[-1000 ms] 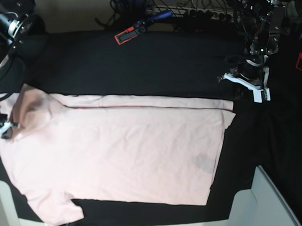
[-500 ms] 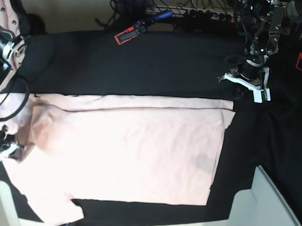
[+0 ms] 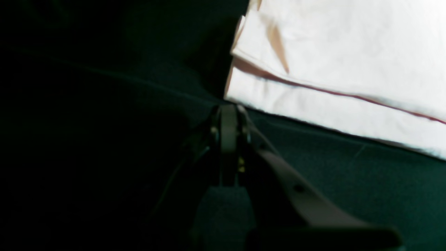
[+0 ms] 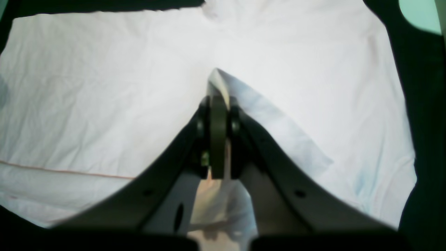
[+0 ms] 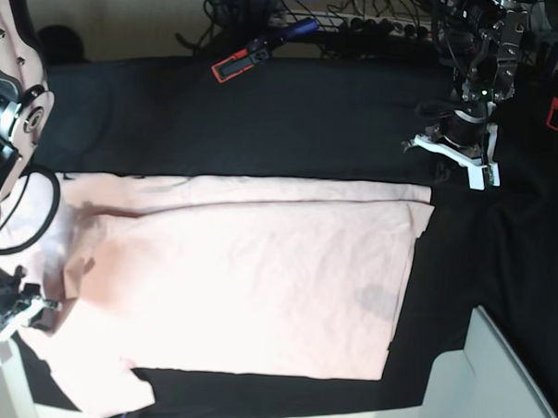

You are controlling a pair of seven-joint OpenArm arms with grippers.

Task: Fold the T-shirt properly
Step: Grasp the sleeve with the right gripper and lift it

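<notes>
Right gripper pinches the pink T-shirt at its sleeve end on the black table cloth; left gripper, clamped empty, idles beyond the hem. Carry the fold across low and even.

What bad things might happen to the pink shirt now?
The right gripper is shut on only a small pinch of the T-shirt, so the fabric might slip free mid-fold. The left gripper is shut and rests on the black cloth away from the T-shirt, so with nothing pinning that end, pulling may drag or bunch the whole T-shirt.
</notes>
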